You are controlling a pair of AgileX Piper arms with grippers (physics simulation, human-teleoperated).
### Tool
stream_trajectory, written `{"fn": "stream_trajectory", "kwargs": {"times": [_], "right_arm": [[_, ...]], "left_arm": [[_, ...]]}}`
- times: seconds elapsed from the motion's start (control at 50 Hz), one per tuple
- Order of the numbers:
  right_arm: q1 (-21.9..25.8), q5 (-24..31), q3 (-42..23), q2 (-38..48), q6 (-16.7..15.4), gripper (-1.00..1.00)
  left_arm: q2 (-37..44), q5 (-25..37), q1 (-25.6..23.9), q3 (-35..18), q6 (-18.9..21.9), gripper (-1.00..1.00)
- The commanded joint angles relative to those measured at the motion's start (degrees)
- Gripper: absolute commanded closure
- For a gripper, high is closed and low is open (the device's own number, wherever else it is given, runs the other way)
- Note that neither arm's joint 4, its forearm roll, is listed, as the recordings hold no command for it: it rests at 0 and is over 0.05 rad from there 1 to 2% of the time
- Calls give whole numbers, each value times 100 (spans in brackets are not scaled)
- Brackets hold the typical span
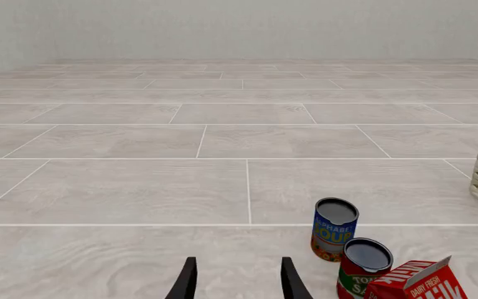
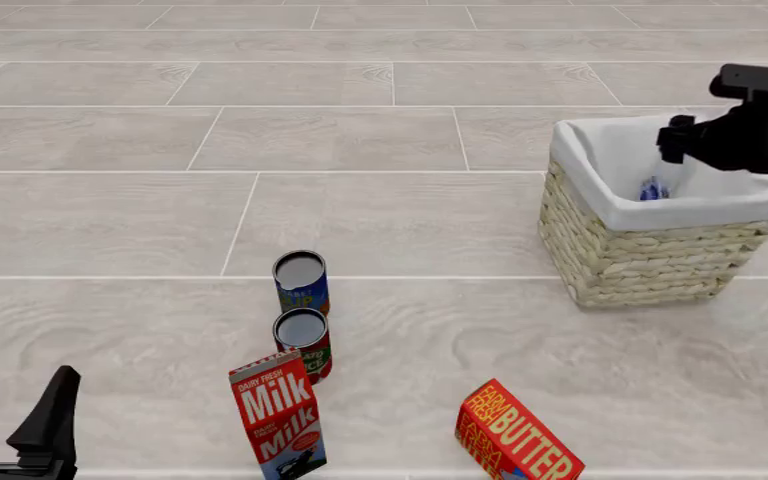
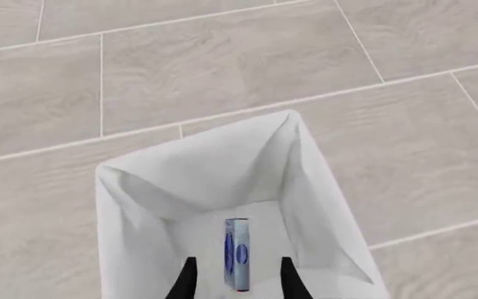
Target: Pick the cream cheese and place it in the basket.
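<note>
Cream cheese point(image 3: 237, 253) is seen edge-on below the right gripper's open fingertips, low inside the basket point(image 2: 640, 255), directly below the wrist. The fingers are already parted from the box; a gap shows on each side in the right wrist view. Release is judged to be done: the fingers are spread fully, and should be lifted straight up so the liner is not snagged. The left gripper point(image 1: 237, 280) is held wide apart, idle, the cans beside it.
</note>
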Motion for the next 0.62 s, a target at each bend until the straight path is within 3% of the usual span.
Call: {"fn": "stream_trajectory", "kwargs": {"times": [0.02, 0.32, 0.52, 0.62], "right_arm": [[-24, 12, 7, -79, 6, -100], [-6, 59, 57, -241, -29, -100], [-55, 54, 262, -639, -241, -100], [40, 87, 527, -1043, -561, -100]], "left_arm": [[0, 0, 0, 0, 0, -100], [0, 0, 0, 0, 0, -100], [0, 0, 0, 0, 0, -100], [0, 0, 0, 0, 0, -100]]}}
